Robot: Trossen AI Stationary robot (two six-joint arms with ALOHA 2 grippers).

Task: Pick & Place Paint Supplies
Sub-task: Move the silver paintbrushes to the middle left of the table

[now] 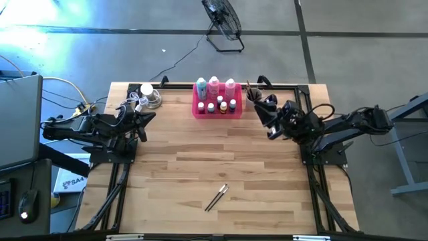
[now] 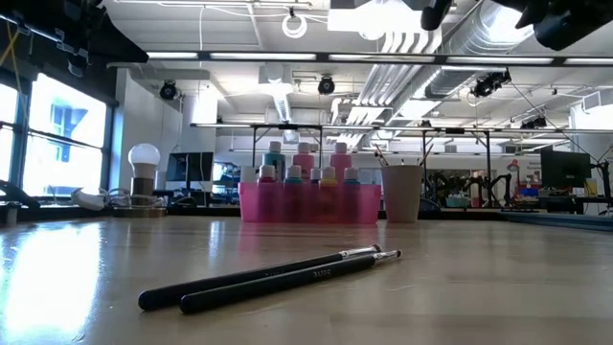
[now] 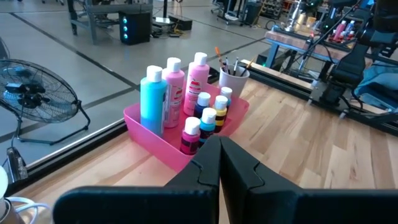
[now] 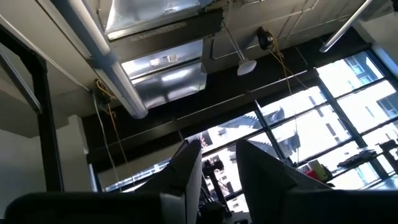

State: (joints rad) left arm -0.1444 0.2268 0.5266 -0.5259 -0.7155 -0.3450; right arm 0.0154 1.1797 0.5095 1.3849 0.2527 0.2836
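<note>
Pink tray (image 1: pixel 200 110) is holding the bottles (image 1: pixel 214 86); we are raising the right gripper (image 1: pixel 265 114), jaws part-open and empty, left gripper (image 1: pixel 148 119) closed; brushes (image 1: pixel 217 197) next, needing a low reach.

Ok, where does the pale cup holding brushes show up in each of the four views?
High view: the cup stands at the table's far edge, just right of the pink tray.
Low view: the cup is mid-distance, right of centre, close beside the tray.
Left wrist view: the cup is behind the tray, beyond the bottles.
Right wrist view: not in it; only ceiling and windows.
Shared landmark: the pink tray.
</note>
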